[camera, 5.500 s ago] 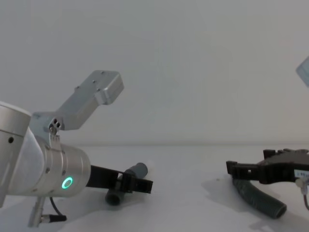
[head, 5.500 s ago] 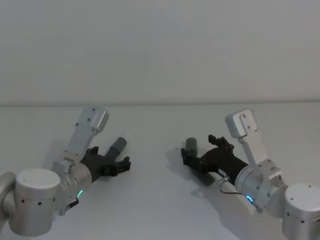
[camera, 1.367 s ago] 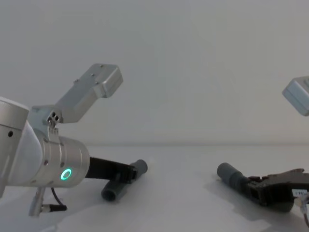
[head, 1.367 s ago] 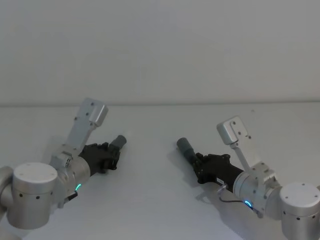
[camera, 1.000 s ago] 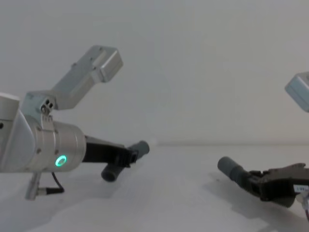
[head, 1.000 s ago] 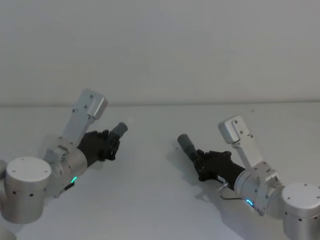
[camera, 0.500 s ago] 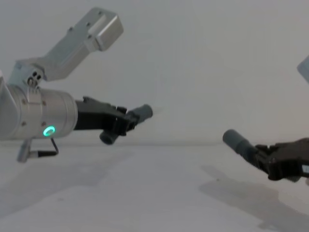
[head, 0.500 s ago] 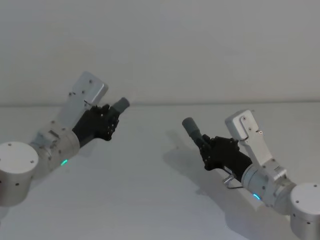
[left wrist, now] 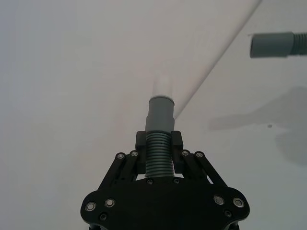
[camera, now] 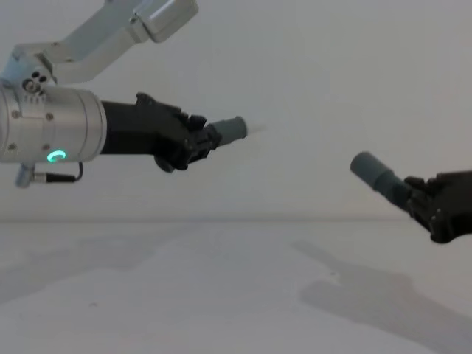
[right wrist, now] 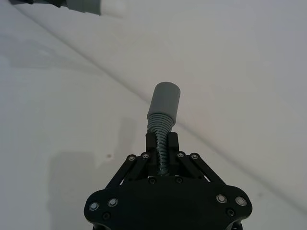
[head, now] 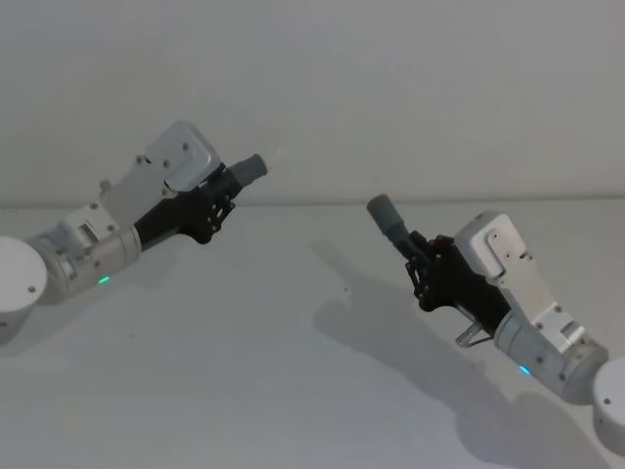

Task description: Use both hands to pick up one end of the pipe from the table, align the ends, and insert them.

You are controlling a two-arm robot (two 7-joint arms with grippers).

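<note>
A plain white matte worktop (head: 244,381) meets a pale wall (head: 391,88). Head view: at far left, the left black two-fingered gripper (head: 220,200) pinches a dark grey ribbed hose piece with a narrow white tip (head: 246,170). At right, the right black two-fingered gripper (head: 420,259) pinches a dark grey ribbed hose piece with a wide grey socket (head: 391,223). Chest view: both pieces hang above the worktop, their cuffs (camera: 234,128) facing and well apart (the left one higher). Wrist views: each pair of fingers (left wrist: 141,143) clamps the ribbed part.
</note>
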